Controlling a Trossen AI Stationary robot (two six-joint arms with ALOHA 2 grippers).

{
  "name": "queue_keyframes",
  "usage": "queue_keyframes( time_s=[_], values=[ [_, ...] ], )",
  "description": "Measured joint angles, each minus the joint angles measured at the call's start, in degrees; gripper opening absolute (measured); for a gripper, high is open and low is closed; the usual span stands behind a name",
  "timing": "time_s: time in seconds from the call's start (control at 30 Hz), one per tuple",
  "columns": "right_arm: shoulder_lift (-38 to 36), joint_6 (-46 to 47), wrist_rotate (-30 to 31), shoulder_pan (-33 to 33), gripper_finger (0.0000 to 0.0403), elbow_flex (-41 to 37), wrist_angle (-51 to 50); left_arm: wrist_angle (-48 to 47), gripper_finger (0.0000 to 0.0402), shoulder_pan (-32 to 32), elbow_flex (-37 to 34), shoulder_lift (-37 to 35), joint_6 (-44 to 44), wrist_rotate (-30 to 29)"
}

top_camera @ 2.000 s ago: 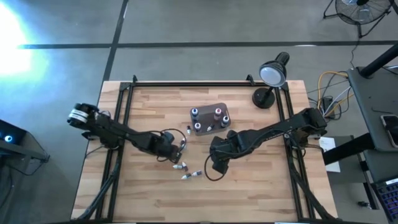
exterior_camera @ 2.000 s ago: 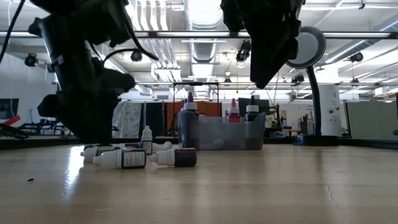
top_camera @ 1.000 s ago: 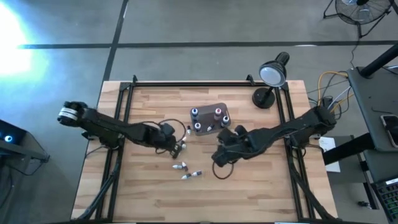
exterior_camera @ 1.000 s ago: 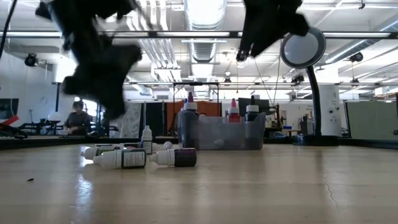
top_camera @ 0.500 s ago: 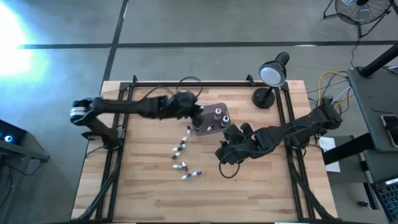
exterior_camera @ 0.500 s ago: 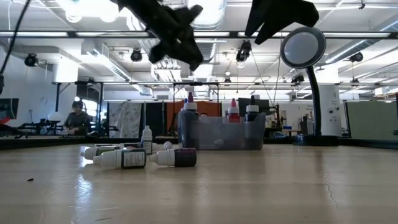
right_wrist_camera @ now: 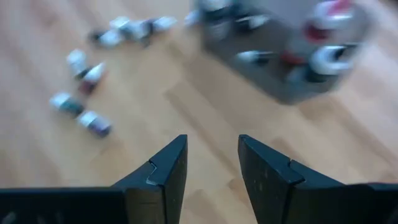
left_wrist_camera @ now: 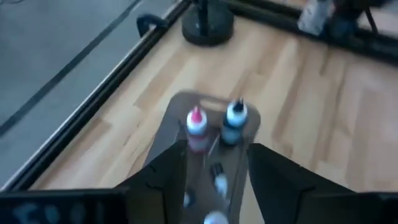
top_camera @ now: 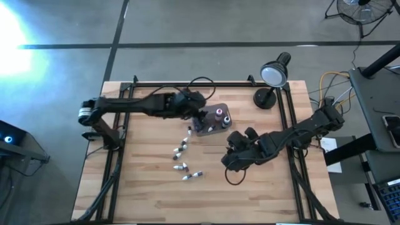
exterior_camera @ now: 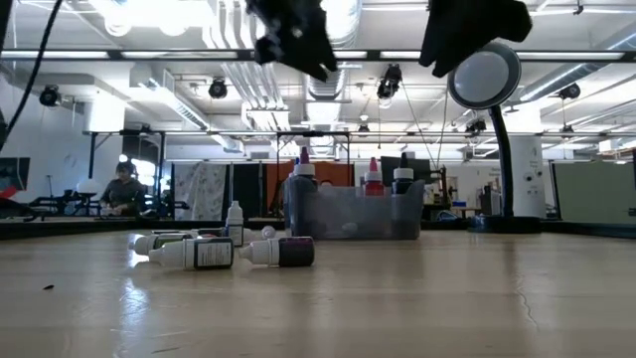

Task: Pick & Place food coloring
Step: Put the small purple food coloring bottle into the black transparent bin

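Food-coloring bottles (top_camera: pixel 182 150), some lying loose mid-table and others upright in the tub (top_camera: pixel 211 119) nearer the back edge, look light, rigid, roll-prone, best pinched across the body; left gripper (left_wrist_camera: pixel 217 169) spread empty above the tub, right gripper (right_wrist_camera: pixel 212 163) parted, empty.

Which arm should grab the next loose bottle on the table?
Right, probably. The right gripper hangs open and empty beside the loose bottles, while the left gripper is over the tub.

Bottles (exterior_camera: pixel 219 253) beside grey tub (exterior_camera: pixel 354 212)
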Motion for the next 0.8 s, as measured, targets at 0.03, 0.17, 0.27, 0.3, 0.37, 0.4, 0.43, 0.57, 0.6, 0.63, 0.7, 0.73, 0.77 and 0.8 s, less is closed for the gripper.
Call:
queue_keyframes(
  time_s=[0.03,0.17,0.27,0.3,0.37,0.4,0.43,0.57,0.6,0.63,0.7,0.73,0.77,0.8],
  values=[
    [-0.02,-2.72,-2.22,-0.02,0.0134,-0.25,1.85,-2.04,0.0143,-0.79,-0.66,-1.41,0.7,1.21],
    [0.47,-18.17,-12.81,-0.12,0.0134,-2.98,13.48,-6.14,0.0144,-6.24,-7.9,-8.78,2.69,5.67],
    [2.34,-30.83,-17.8,-0.41,0.0134,-5.45,22.43,-6.3,0.0144,-10.91,-16.65,-14.32,0.03,5.94],
    [3.43,-34.29,-19.22,-0.58,0.0134,-5.72,24.57,-5.79,0.0144,-12.33,-19.46,-16.2,-2.23,5.63],
    [6.31,-39.51,-22.42,-1.3,0.0134,-5.81,28.99,-4.97,0.0145,-15.29,-24.87,-19.77,-9.46,5.13],
    [7.81,-41.71,-24.68,-1.64,0.0135,-5.61,31.29,-3.97,0.0145,-16.65,-27.52,-21.73,-13.56,5.22],
    [9.6,-43.98,-26.46,-1.98,0.0135,-5.02,32.8,-2.72,0.0145,-18.32,-30.07,-23.37,-17.48,5.07],
    [17.08,-50.18,-28.49,-2.73,0.0147,-0.19,32.97,1.31,0.0145,-23.99,-38.89,-29.35,-29.66,0.07],
    [18.76,-51.15,-28.66,-2.87,0.0152,1.21,32.85,1.93,0.0145,-25.39,-40.61,-30.62,-32.16,-1.98],
    [20.37,-51.78,-29.02,-3.11,0.0158,2.51,32.84,1.96,0.0145,-26.73,-42.16,-31.69,-34.58,-3.47],
    [23.12,-52.51,-29.67,-3.48,0.0168,5.23,32.78,2.03,0.0145,-29.17,-44.94,-33.61,-38.76,-5.31],
    [24.46,-52.65,-29.66,-3.55,0.0173,6.62,32.73,2.14,0.0145,-30.28,-46.23,-34.41,-40.55,-5.58],
    [25.71,-52.73,-29.62,-3.66,0.0179,7.82,32.79,1.97,0.0145,-31.26,-47.4,-35.13,-42.1,-6.11],
    [26.96,-52.8,-29.64,-3.84,0.0184,8.83,32.6,1.93,0.0145,-32.12,-48.4,-35.67,-43.48,-6.28]
  ],
)
